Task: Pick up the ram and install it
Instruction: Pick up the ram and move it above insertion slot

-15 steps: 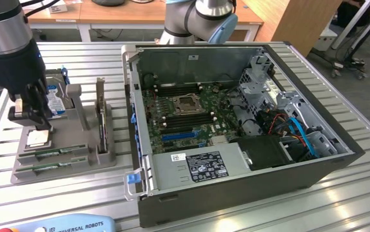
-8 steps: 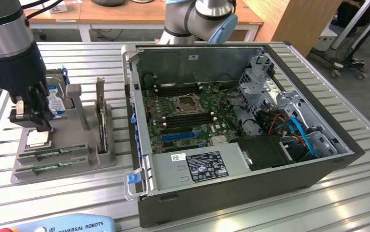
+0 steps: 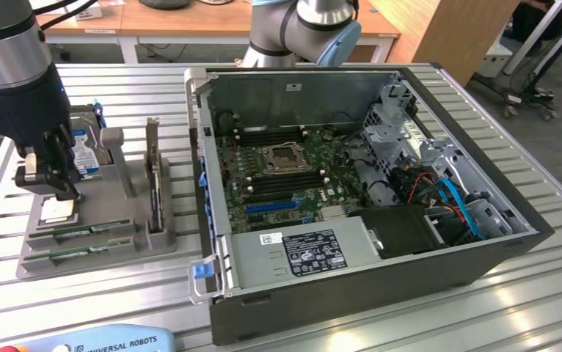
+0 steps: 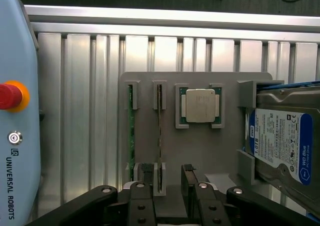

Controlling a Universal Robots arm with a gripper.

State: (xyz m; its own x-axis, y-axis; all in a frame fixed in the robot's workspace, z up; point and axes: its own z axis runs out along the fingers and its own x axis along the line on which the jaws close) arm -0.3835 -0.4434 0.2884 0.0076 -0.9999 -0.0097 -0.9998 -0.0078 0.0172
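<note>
Exterior view, nearest: a light blue control box (image 3: 95,341) with a red button (image 4: 7,96) lies at the near edge of the silver table (image 3: 516,308), on the exterior view's left.
Tray: a grey tray (image 3: 149,238) sits on the table just beyond the control box, left of the computer.
Spare stick: a green stick (image 3: 70,254) stands on its thin edge in the nearest slots of the tray.
Ram: the ram (image 3: 95,229) stands on its edge in the next slots, just beside the green stick and a bit farther back. It sits in the tray and is not lifted.
Chip: a square silver chip (image 3: 56,213) lies flat in its pocket, just beyond the ram.
Hand: the gripper (image 3: 54,192) hangs over the tray, near the chip. It is partly open and holds nothing. In the wrist view the ram's thin edge runs into the gap between the two black fingers (image 4: 147,173). No finger touches it.
Hard drive: a silver hard drive (image 3: 85,150) with a blue label stands upright at the far end of the tray, behind the gripper.
Computer: an open black case (image 3: 477,271) lies on the table to the right of the tray. A green board (image 3: 281,169) lies flat inside. A grey power box (image 3: 301,249) with a white label sits at the near side.
Far back: the arm (image 3: 301,29) rises behind the case, and wooden desks (image 3: 213,22) stand beyond it.
</note>
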